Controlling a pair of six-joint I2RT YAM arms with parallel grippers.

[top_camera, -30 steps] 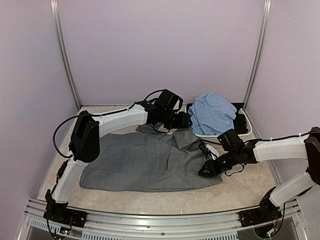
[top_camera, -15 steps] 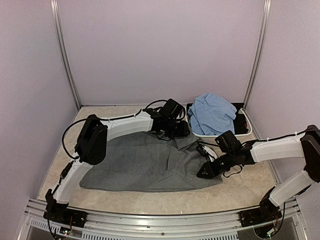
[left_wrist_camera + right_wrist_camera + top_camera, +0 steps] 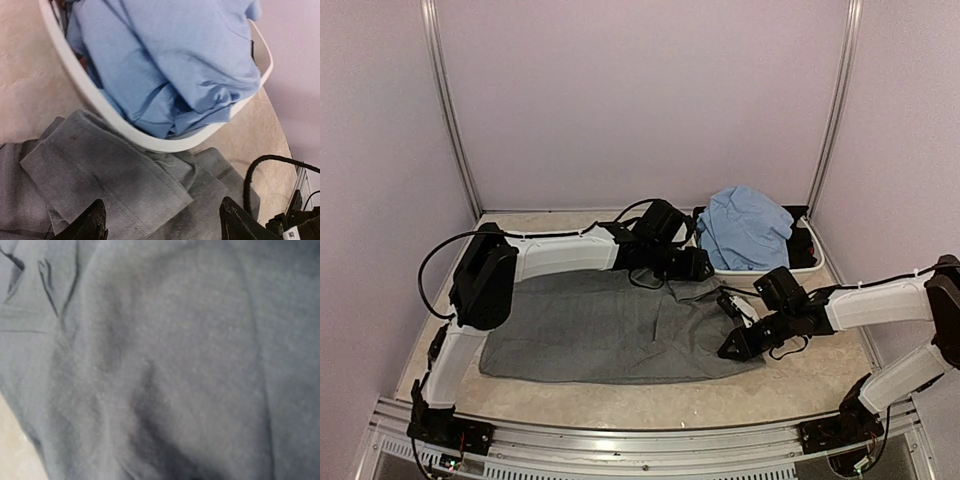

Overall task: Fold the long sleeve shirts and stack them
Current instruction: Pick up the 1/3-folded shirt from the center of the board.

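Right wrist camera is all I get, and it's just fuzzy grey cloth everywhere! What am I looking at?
Observer: That's a grey shirt, spread out flat on the table.
Operator: What's the other side doing?
Observer: The left gripper hovers open over the shirt's far edge, right beside a white basin.
Operator: Ooh, what's in the basin?
Observer: A crumpled light blue shirt, heaped up above the rim.
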